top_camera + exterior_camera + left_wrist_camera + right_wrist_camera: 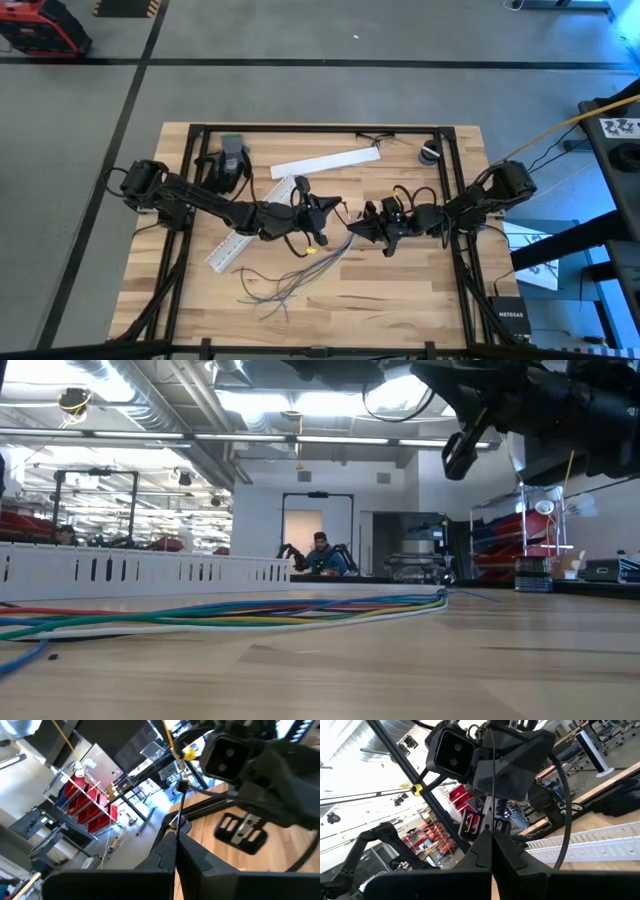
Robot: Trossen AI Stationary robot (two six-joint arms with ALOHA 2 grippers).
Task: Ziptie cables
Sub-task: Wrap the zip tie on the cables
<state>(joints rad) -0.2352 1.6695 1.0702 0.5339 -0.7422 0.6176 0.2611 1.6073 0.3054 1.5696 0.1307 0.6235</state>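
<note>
Multicoloured cables (290, 275) — below both tools

cables (290, 275) fanned across front, white channel (248, 222) left

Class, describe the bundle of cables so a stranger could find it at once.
Start at the wooden table and look to its front half, below the two arms. The cables fan out there as thin, loose, floppy strands, unlike the stiff white slotted channel beside them.

Only one text can be read: the white word "NETGEAR" on the flat black box (505, 318) that lies on the tabletop's right corner.
</note>
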